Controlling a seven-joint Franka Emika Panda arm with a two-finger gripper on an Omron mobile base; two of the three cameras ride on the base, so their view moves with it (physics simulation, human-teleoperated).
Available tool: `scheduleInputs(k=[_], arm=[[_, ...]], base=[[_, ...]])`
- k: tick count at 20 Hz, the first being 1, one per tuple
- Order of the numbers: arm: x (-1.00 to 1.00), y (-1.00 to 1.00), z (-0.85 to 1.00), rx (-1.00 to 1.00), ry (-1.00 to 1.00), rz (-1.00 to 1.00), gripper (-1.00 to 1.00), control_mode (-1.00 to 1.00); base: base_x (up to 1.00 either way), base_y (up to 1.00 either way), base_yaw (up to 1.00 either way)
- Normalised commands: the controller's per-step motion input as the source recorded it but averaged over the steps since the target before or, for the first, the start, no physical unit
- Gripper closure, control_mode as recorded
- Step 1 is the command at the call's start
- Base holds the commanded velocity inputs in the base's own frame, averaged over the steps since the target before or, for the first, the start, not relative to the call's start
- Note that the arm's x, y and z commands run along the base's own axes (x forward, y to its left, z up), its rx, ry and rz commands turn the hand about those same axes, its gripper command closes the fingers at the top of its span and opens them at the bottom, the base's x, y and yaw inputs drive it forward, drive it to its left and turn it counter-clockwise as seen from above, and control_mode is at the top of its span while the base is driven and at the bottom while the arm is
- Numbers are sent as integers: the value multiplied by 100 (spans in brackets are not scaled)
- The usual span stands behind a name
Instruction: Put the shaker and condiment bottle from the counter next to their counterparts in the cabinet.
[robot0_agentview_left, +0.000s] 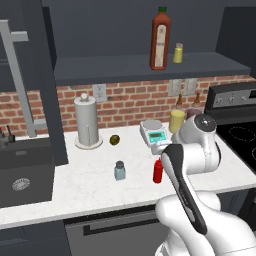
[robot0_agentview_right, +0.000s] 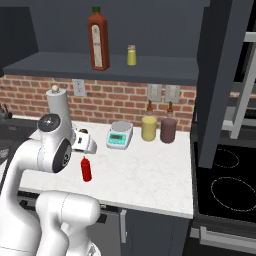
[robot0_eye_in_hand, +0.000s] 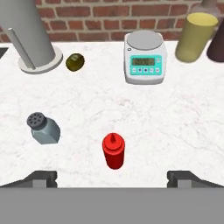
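Wide-spread fingertips (robot0_eye_in_hand: 41, 177) frame the gripper (robot0_eye_in_hand: 112, 178), which holds nothing and looks lined up over the condiment bottle (robot0_eye_in_hand: 113, 151), probably the first pick. That small bright red squeeze bottle stands upright on the counter (robot0_eye_in_hand: 175, 131), nozzle up. Left of it sits the shaker (robot0_eye_in_hand: 43, 128), squat, pale blue-grey, dark-capped. Beyond, a scale (robot0_eye_in_hand: 145, 62) backs onto brick; their counterparts (robot0_agentview_left: 160, 39) wait in the cabinet (robot0_agentview_left: 125, 67).

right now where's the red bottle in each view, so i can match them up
Left base view: red bottle just right of centre on the counter, beside the arm.
Right base view: lower left, just right of the arm.
Hand view: low centre, ahead of the open gripper.
Shared landmark: the scale, behind the bottle near the brick wall.
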Motion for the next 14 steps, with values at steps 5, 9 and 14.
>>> scheduleInputs(k=[5, 9, 14], arm=[[-3, 1, -26, 1, 0, 0, -100, -100], [-41, 0, -85, 0, 0, 0, -100, -100], [-35, 0, -82, -2, 0, 0, -100, -100]], base=[[0, 0, 0], [0, 0, 0], [0, 0, 0]])
